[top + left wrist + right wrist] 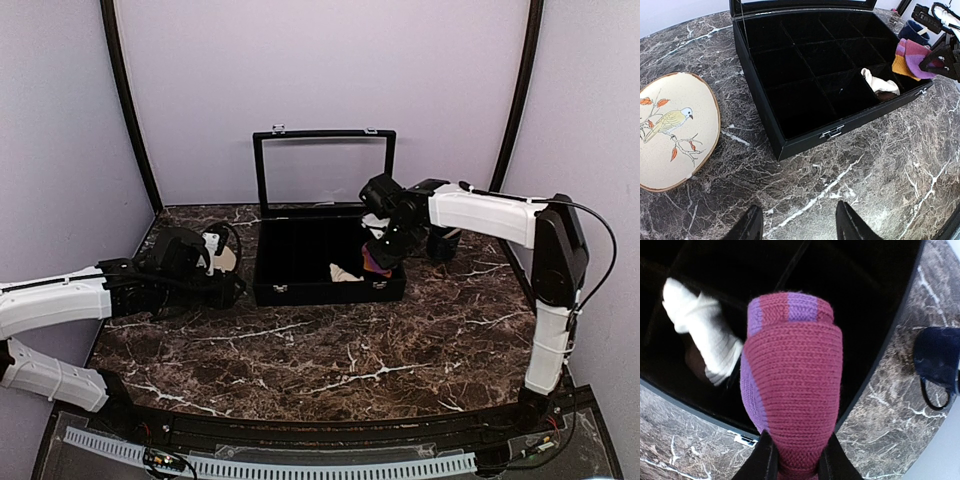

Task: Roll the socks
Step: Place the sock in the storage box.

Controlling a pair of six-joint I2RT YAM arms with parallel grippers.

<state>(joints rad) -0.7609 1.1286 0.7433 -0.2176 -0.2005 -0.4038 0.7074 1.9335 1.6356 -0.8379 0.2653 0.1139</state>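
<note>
My right gripper [795, 460] is shut on the rolled maroon-purple sock [792, 385] and holds it above the right front corner of the open black box [330, 290]. From the left wrist view the sock [912, 57] shows its orange end. The cream-beige sock [880, 82] lies in a front right compartment of the box; it also shows in the right wrist view [700, 335] and the top view [345, 271]. My left gripper [797, 225] is open and empty, low over the marble table left of the box [805, 80].
A tan oval mat with a bird drawing [672, 130] lies left of the box, by the left arm. A dark blue cup-like container stands on the table right of the box. The box lid [325, 165] stands upright at the back.
</note>
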